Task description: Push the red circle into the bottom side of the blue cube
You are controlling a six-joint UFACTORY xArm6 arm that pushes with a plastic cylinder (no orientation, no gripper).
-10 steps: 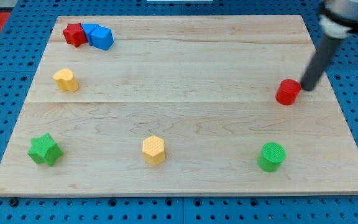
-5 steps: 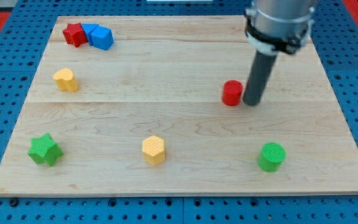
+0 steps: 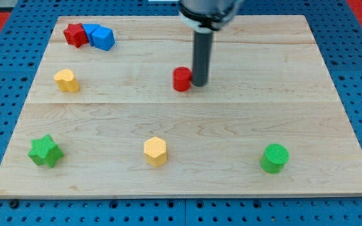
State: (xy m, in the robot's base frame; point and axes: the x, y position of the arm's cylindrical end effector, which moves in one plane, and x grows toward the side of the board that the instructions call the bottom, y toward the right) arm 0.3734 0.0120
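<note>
1. I am driving an arm that carries no gripper, so nothing is being clenched or released; the only contact is my tip (image 3: pixel 200 84), which is sitting against the view's right side of the red circle (image 3: pixel 181 80).
2. The red circle is lying near the middle of the wooden board (image 3: pixel 244 125), slightly toward the view's top, well apart from the blue cube (image 3: pixel 104 39) in the top-left corner.
3. The blue cube is touching a second blue block (image 3: pixel 91 31), which is touching a red star-like block (image 3: pixel 75 34) on its left; I am judging that a hard shove could scatter that cluster.
4. I am judging the push as partway along: the circle needs to go on leftward and end just below the cube.
5. To do this well, I am planning to keep my tip centred behind the circle so it is not rolling off sideways, carrying it left until it is sitting beneath the cube.
6. Then I am planning to go round to the circle's bottom side and push gently upward.
7. The yellow block (image 3: pixel 66 80) is lying below the cluster, so I am aiming to pass to its right.
</note>
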